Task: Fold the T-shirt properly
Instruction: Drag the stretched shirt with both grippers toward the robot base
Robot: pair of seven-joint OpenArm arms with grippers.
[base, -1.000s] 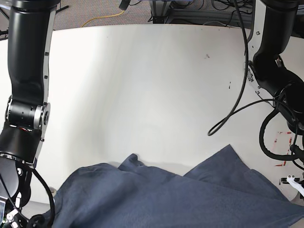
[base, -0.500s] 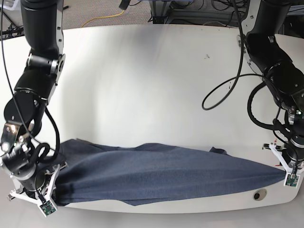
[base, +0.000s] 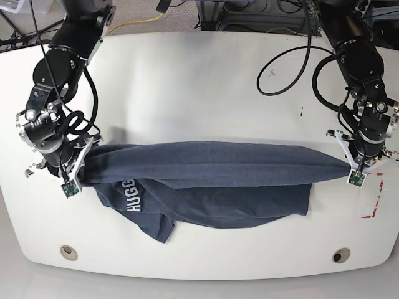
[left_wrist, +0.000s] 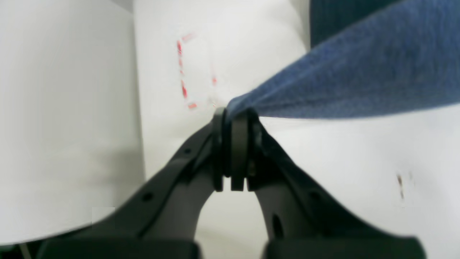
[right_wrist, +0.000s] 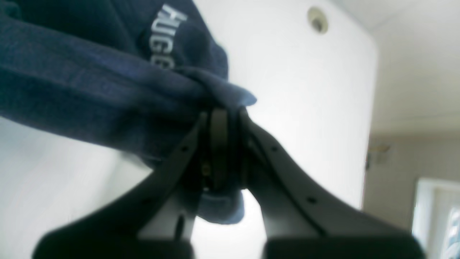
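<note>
The dark navy T-shirt is stretched in a long band across the white table, its lower part sagging onto the surface with white lettering showing. My right gripper, on the base view's left, is shut on one bunched end. In the right wrist view the gripper pinches the T-shirt just below the lettering. My left gripper is shut on the other end. The left wrist view shows the gripper clamping a thin corner of the T-shirt.
Two round holes sit near the table's front edge. Red tape marks lie beside the left gripper at the table's right edge. Black cables loop off the left arm, and more cables lie beyond the far edge.
Both arms have moved away from the front edge toward the table's middle, carrying the T-shirt with them. The cloth now spans the table as a taut band with lettering visible.
</note>
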